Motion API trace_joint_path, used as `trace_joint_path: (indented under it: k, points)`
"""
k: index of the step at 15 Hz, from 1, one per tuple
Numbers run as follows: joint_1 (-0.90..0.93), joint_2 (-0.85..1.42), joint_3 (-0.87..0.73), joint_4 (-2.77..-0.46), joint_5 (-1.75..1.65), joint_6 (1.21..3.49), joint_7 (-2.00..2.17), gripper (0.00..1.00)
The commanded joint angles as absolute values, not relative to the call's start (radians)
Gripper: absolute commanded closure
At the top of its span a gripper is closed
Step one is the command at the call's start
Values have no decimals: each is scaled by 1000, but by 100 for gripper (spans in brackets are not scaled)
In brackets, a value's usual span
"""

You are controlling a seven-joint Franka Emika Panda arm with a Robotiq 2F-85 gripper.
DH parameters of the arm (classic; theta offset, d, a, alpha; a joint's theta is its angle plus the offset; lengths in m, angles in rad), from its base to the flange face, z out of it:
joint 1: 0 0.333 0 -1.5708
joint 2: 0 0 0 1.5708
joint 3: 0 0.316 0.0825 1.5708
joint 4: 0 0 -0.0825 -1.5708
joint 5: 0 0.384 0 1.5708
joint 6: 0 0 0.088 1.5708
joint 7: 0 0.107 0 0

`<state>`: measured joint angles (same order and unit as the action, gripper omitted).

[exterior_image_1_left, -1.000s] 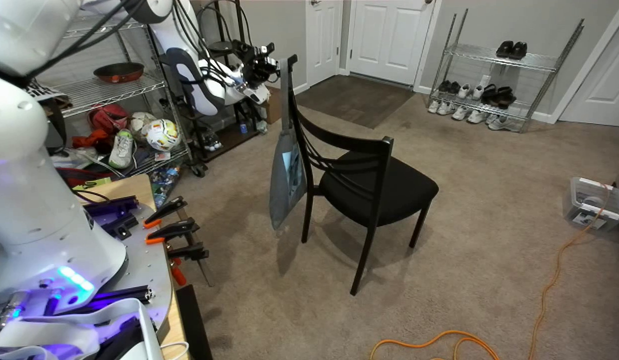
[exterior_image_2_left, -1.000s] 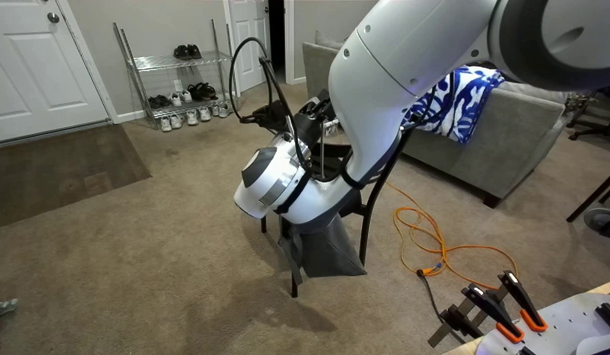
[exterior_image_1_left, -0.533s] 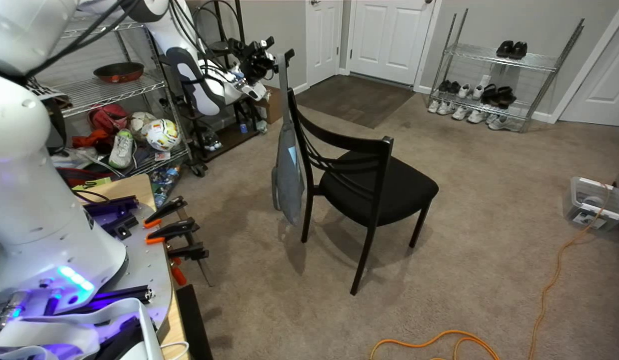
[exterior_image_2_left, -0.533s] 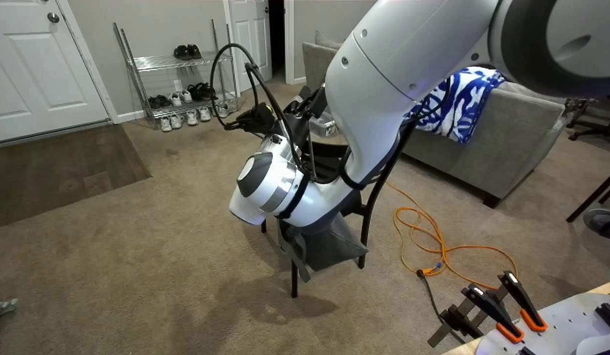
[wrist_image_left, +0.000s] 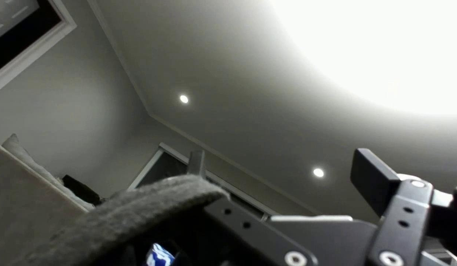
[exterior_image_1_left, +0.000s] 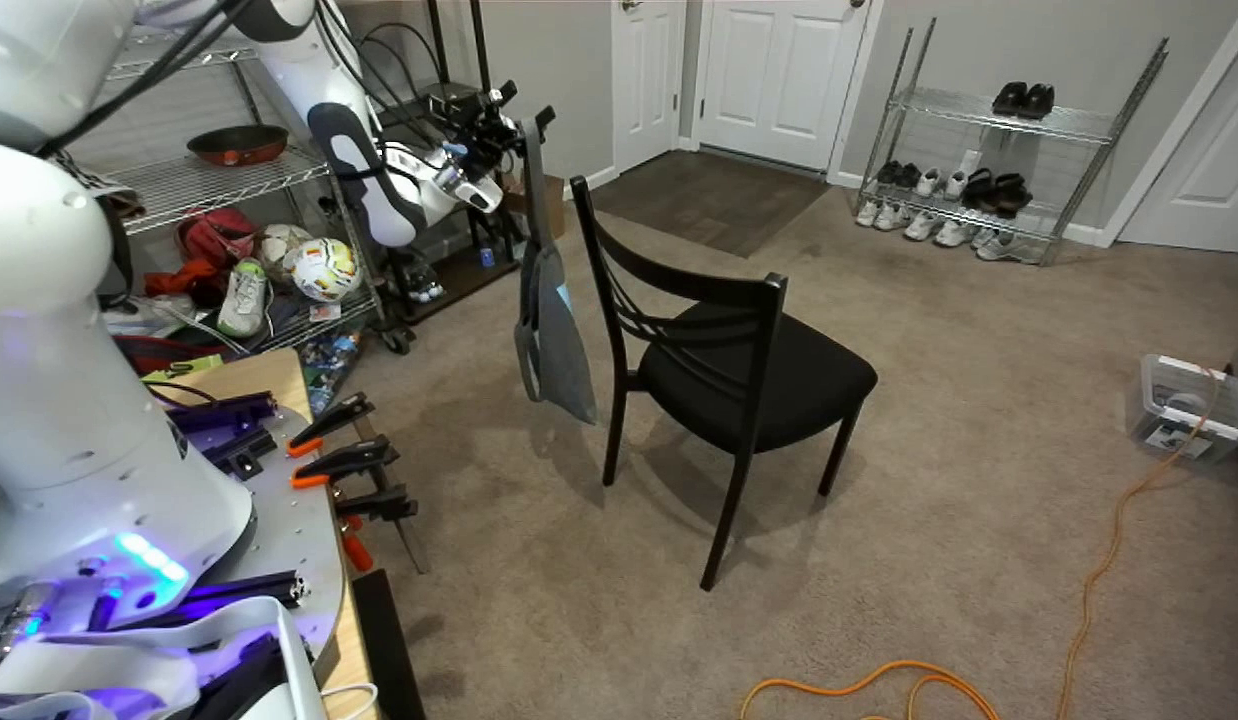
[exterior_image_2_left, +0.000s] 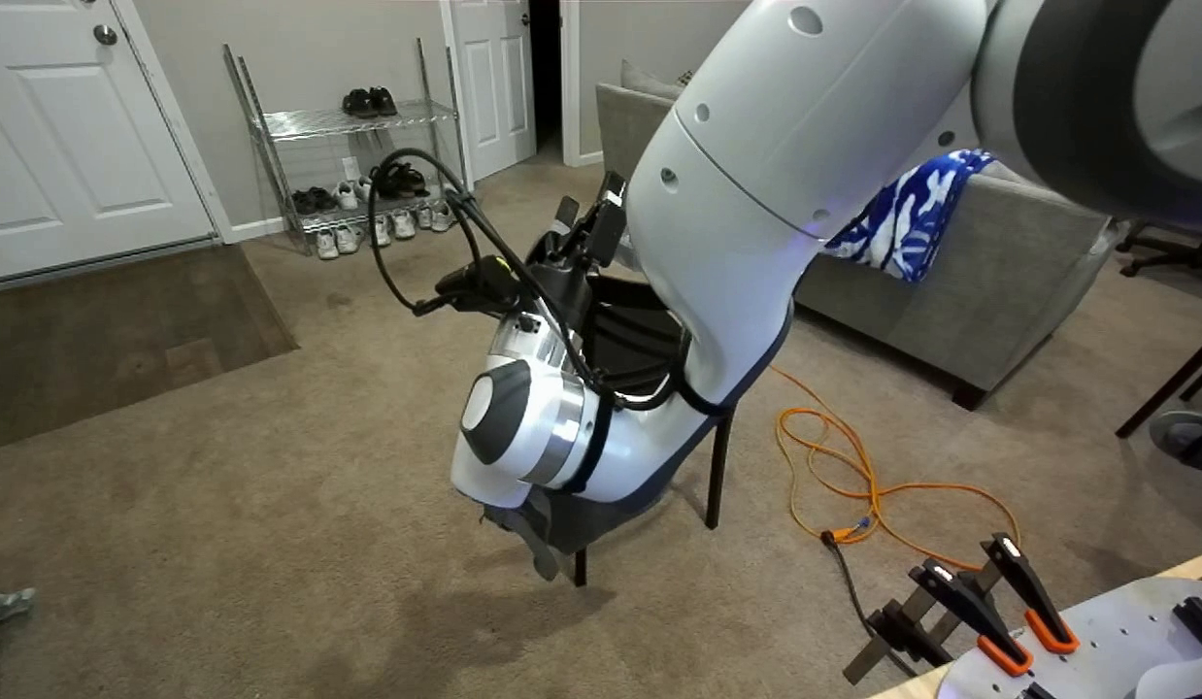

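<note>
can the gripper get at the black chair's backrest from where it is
Probably yes: no solid obstacle shows between the gripper and the backrest, though the grey bag hanging from the gripper might bump it first.

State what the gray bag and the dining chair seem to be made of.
Gray bag: probably felt or similar cloth, matte; the wrist view shows fuzz on its strap, hooked on the pincer. Dining chair frame: slim, smooth black bars suggest painted metal, though wood is possible. Its seat: likely matte fabric, as its flat black shows no shine.
</note>
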<state>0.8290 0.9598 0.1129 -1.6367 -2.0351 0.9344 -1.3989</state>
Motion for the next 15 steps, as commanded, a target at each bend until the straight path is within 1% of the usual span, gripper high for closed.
trace_joint_path:
  k: [1, 7, 15]
  points:
    - [847, 893, 109, -1774, -2040, 909, -1357, 0]
    - [849, 877, 135, -1904, -2004, 824, -1287, 0]
    - [738, 885, 215, -2015, -1822, 825, -1073, 0]
